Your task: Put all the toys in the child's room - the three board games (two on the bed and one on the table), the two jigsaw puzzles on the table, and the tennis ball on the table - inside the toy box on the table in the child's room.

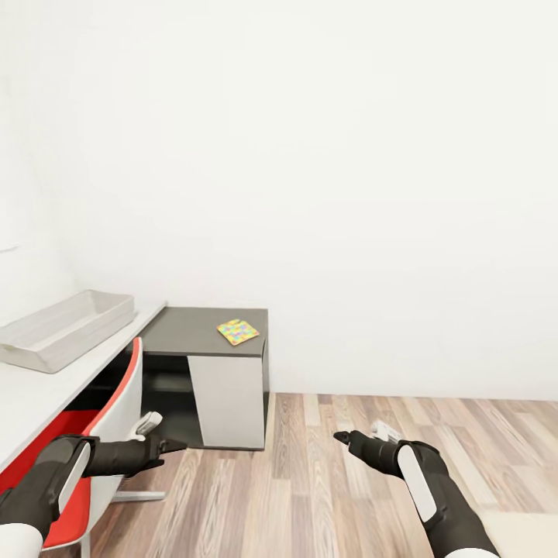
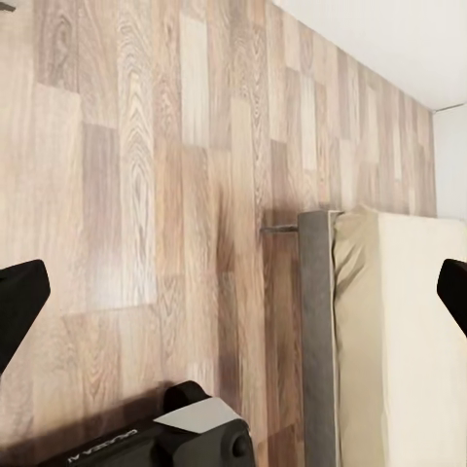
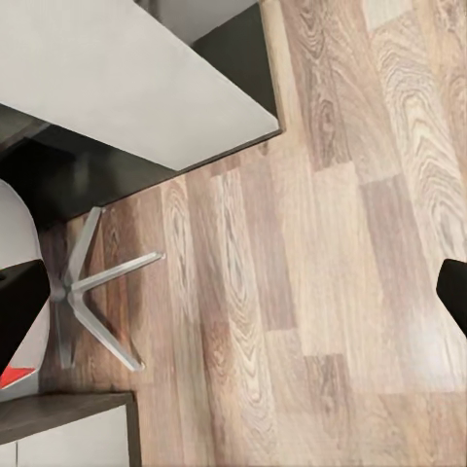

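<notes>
No print could be read on the jigsaw puzzle (image 1: 238,332), a small square of yellow, pink, green and blue pieces lying flat on the lower dark-grey section of the table (image 1: 46,387). In the left wrist view, white lettering ran along a dark arm segment at the frame's edge, too blurred and cut off to make out.

The left gripper (image 1: 172,446) hung low at the near left, pointing right over the wood-plank floor (image 1: 310,480), beside the red-and-white chair (image 1: 116,411). Its wrist view showed the two dark fingertips (image 2: 21,297) set wide apart with only floorboards and the edge of the bed (image 2: 409,341) between them (nothing held).

The right gripper (image 1: 341,438) pointed left at the near right, also over bare floor. Its fingertips (image 3: 19,311) stood equally wide apart, empty, with the chair's metal base (image 3: 92,292) and the table's edge beyond.

The toy box (image 1: 66,329), light grey with flared sides, sat on the pale tabletop at the far left, well apart from both grippers; nothing could be seen in the visible part of its inside.
</notes>
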Controlling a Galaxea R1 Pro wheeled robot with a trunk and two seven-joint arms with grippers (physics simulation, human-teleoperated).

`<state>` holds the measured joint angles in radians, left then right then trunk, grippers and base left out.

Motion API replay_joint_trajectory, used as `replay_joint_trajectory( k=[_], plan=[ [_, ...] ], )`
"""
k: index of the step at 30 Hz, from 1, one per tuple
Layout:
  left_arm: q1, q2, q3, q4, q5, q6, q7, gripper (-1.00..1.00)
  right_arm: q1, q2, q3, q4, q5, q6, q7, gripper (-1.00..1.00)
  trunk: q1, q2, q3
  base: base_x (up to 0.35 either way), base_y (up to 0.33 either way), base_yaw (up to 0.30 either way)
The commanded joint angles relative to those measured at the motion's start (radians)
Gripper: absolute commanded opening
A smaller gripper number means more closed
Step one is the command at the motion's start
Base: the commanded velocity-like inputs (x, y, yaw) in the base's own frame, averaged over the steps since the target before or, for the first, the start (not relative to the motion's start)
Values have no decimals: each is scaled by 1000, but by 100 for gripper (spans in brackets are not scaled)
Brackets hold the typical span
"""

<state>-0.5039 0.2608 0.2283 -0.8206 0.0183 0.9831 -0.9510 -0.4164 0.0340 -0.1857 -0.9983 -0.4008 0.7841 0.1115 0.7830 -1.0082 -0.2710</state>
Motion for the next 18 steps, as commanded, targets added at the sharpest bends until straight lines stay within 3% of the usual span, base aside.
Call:
replay_joint_trajectory(
  k=[1, 18],
  plan=[
    [-1, 0, 1, 0, 2, 8, -2, 100, -1, 1, -5, -1, 6, 5, 8, 100, 1, -1, -1, 251, 0, 0],
    [-1, 0, 2, 0, 2, 8, -3, 100, -1, 1, -3, 0, 0, -22, 7, 100, 1, -1, -5, 252, 0, -17]
  ],
)
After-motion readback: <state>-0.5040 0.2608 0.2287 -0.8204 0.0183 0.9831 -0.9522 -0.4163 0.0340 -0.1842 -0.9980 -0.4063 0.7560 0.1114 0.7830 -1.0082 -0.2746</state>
